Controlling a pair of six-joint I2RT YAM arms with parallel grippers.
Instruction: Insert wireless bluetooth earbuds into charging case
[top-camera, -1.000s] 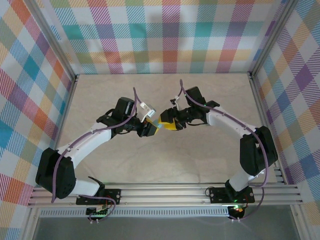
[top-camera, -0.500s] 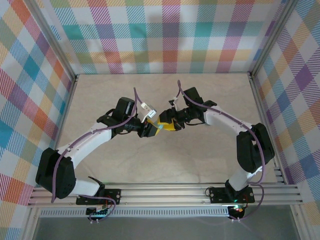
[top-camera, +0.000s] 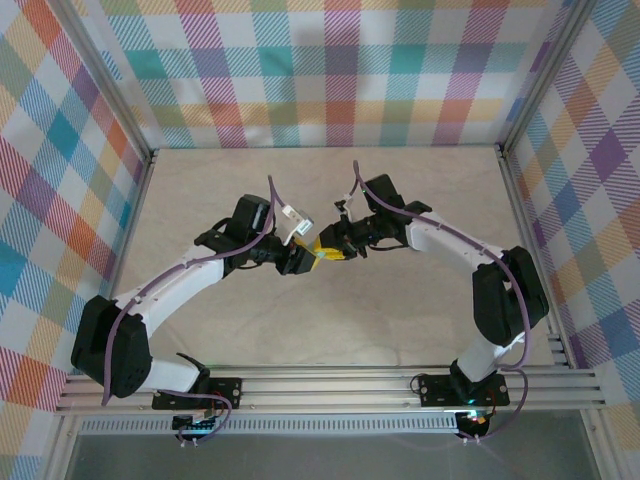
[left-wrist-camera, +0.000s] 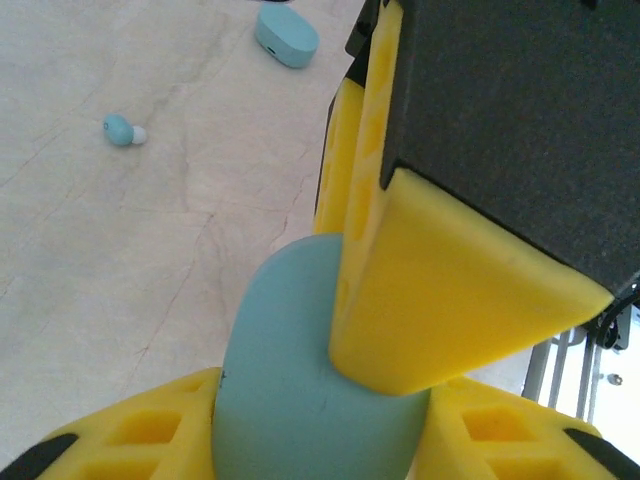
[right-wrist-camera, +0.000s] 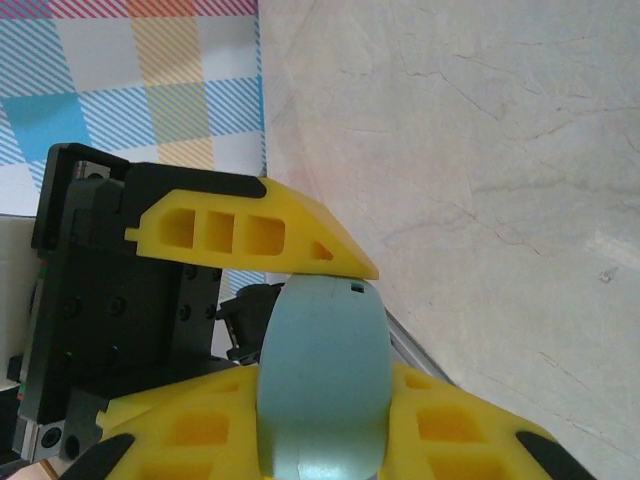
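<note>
Right gripper (top-camera: 335, 246) has slid in toward left gripper (top-camera: 303, 259) since a second ago, and its yellow fingers have narrowed. Both now meet over mid-table (top-camera: 420, 200), tips overlapping. Held between them is the charging case (left-wrist-camera: 290, 380). Left wrist view: case clamped between the left gripper's own fingers, one right-gripper finger (left-wrist-camera: 450, 290) pressed over its upper side. Right wrist view: same case clamped between the right gripper's fingers too. One earbud (left-wrist-camera: 120, 130) lies loose on the table, well apart from a light-blue oval piece (left-wrist-camera: 286, 35) further off.
</note>
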